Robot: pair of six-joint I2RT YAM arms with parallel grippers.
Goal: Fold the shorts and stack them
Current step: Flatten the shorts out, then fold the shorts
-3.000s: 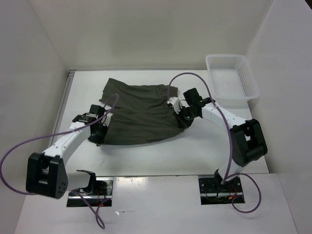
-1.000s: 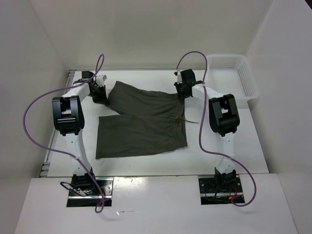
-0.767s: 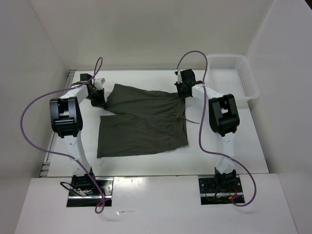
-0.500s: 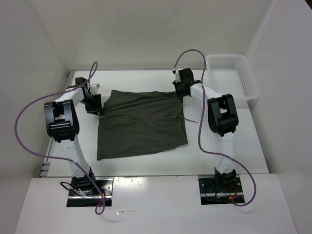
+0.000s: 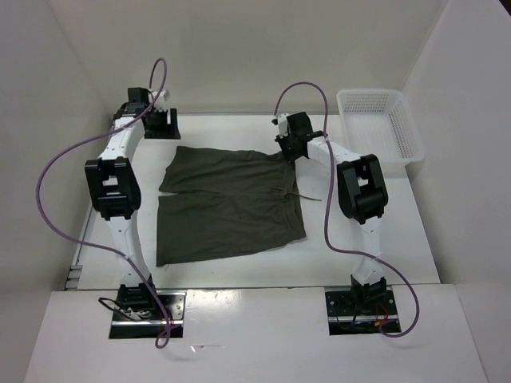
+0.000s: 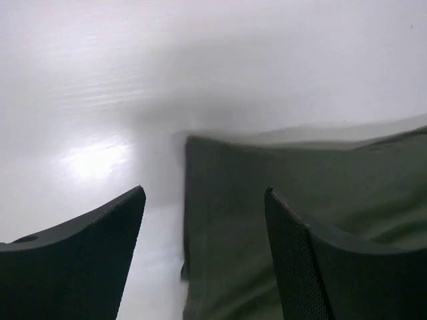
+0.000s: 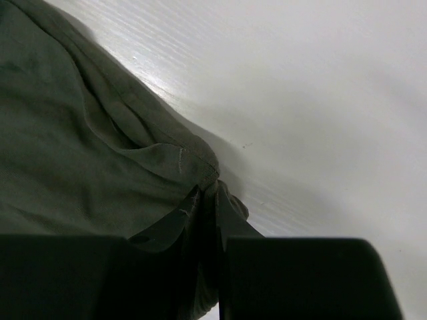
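Observation:
The dark olive shorts (image 5: 231, 199) lie spread flat on the white table, both legs pointing left and the waistband to the right, with a thin drawstring (image 5: 310, 196) trailing off it. My left gripper (image 5: 164, 123) hangs open at the far left corner, just beyond the upper leg. In the left wrist view its fingers (image 6: 203, 195) stand wide apart over the corner of that leg (image 6: 320, 170), with nothing held. My right gripper (image 5: 286, 148) is shut on the far corner of the waistband. The right wrist view shows the fabric (image 7: 80, 133) pinched between its closed fingers (image 7: 210, 193).
A white mesh basket (image 5: 375, 92) stands at the far right corner of the table. White walls close in the table on the left, back and right. Both arms reach far across the table, with purple cables looping above them.
The left gripper has opened, let go of the upper leg's corner and pulled back toward the far left corner. The upper leg now lies flat. The right gripper keeps its pinch.

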